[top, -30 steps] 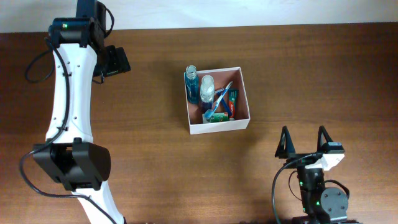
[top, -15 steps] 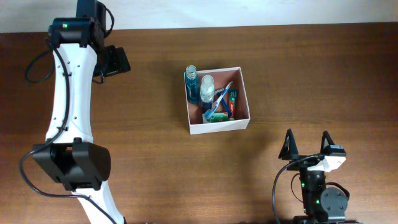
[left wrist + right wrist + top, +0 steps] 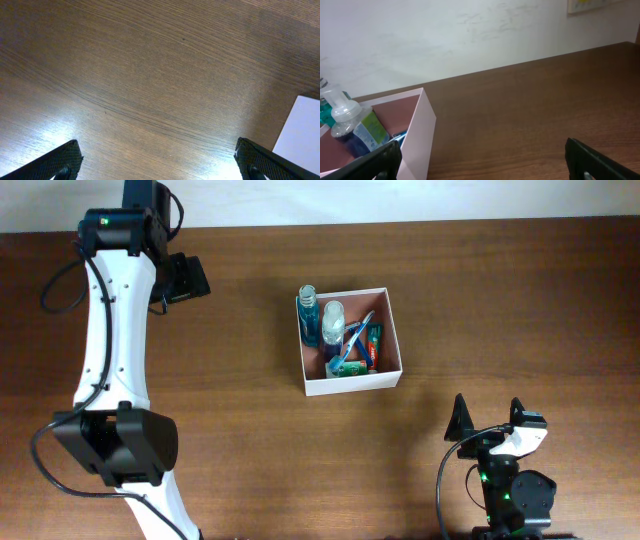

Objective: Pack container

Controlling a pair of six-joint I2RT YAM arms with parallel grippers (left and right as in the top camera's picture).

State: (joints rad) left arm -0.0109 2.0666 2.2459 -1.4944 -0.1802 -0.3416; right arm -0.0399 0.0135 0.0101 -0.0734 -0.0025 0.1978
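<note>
Both jaws hang wide and empty: my left gripper (image 3: pixel 188 278) sits far back-left, my right gripper (image 3: pixel 489 405) front-right of the one container (image 3: pixel 350 385), mid-table (image 3: pixel 250 430). Inside I count two bottles, a blue bottle (image 3: pixel 308 315) and a clear bottle (image 3: pixel 332 320); the tubes (image 3: pixel 372 346) are too jumbled to count.

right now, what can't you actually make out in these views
- Overhead: the toiletries in the container overlap and are too small to count or to read their labels.
- Left wrist: the left pincer shows only its tips, cut off by the bottom edge. Only a white corner of the container shows at the right edge.
- Right wrist: the container's near wall and the left edge hide most contents. The right pincer is cut off below.
</note>
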